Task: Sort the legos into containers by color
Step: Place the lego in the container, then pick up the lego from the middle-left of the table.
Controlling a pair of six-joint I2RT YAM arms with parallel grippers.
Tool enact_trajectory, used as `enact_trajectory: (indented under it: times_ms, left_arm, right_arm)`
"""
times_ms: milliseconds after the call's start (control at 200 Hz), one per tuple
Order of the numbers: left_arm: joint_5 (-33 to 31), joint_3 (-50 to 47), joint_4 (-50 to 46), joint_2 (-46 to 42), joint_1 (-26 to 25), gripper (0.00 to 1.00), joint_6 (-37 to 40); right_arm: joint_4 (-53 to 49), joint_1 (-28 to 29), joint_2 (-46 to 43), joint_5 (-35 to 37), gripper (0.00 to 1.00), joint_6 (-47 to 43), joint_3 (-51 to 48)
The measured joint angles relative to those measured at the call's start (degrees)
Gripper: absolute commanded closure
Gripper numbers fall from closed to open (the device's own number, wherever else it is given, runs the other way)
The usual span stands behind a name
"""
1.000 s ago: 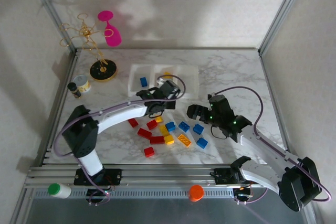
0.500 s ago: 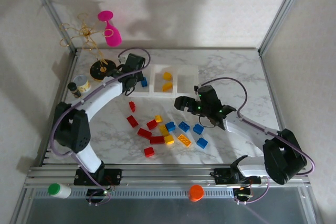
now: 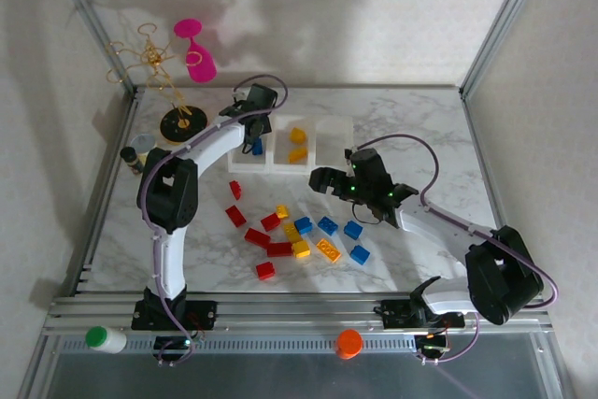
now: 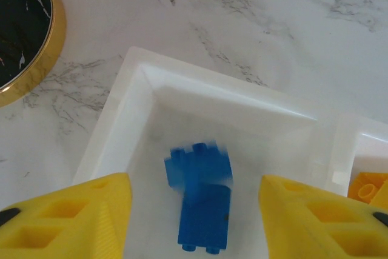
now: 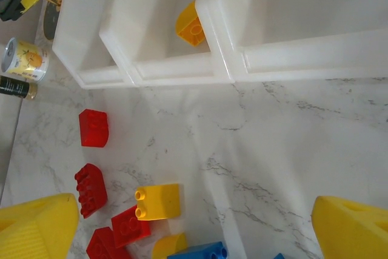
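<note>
Evidently the parted left end effector [image 4: 195, 210] is dropping a brick [image 4: 200, 169] among blues [image 4: 205, 227], the right end effector [image 3: 325, 180] hovering wide.

Left arm [image 3: 210, 145] and right arm [image 3: 439, 224]: white link shells, black joint housings, black wrists. Lilac cable [image 3: 416, 142] looped outside each. Fingers [image 4: 66, 216] yellow plastic, ribbed inner faces, rectangular pockets moulded in. Bases [image 3: 173, 313] black.
</note>
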Motion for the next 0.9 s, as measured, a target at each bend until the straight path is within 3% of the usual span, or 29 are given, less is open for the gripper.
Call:
enact_trajectory:
  times_ms: [185,360,576,901]
  left_arm:
    - [2.3,-0.5,-0.3,-1.2,0.0,0.39,0.0]
    - [6.0,-9.1,0.0,-11.0,-1.6,0.38,-0.1]
    - [7.8,-16.4,0.8,-22.6,-10.0,0.37,0.1]
    - [9.7,-27.7,0.7,-30.6,-22.0,0.36,1.1]
  right_arm:
    - [-0.1,-2.8,-2.8,-0.2,0.02,0.2,-1.3]
    - [-2.3,-4.2,-5.0,0.0,0.01,0.0,-2.1]
    - [-6.9,-5.3,-9.8,0.0,0.02,-0.5,-4.7]
    - [-15.1,-5.7,-16.8,0.4,0.01,-0.9,-8.1]
